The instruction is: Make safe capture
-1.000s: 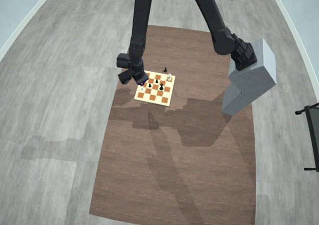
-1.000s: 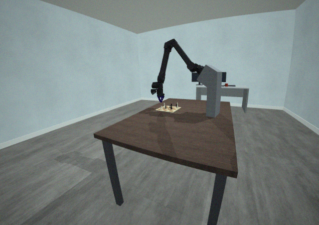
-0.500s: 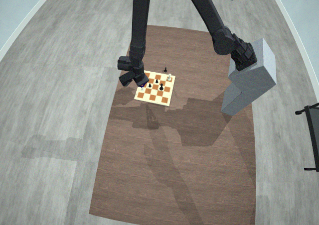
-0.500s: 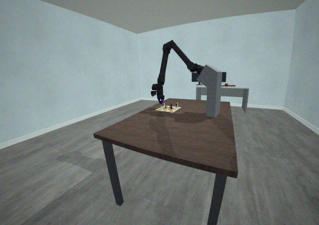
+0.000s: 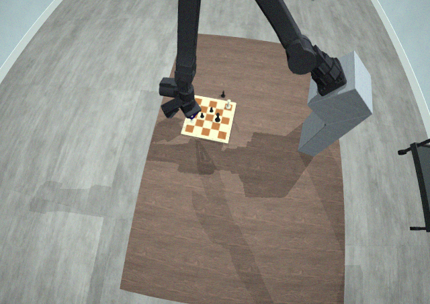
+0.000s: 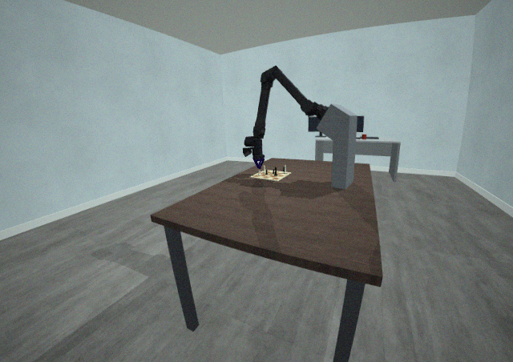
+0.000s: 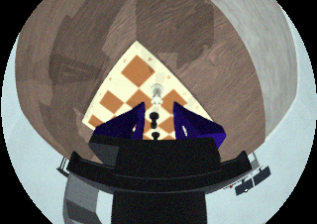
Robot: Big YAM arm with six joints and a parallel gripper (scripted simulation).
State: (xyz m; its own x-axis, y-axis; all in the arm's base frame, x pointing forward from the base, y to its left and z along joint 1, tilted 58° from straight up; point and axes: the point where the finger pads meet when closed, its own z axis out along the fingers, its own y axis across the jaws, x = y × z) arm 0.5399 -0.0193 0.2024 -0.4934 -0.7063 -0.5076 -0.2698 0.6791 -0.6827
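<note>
My gripper is partly open and empty, its tips low over the board. A white piece stands just below and beside the tips. A black pawn and another black pawn stand in line beyond it. A taller black piece is upright near the middle. A white piece stands near a far corner. Another white piece is hidden by the arm in the top view.
A black pawn stands upright on the table, off the board's far edge. The grey arm mount stands to the right. The table's left edge is close to the board.
</note>
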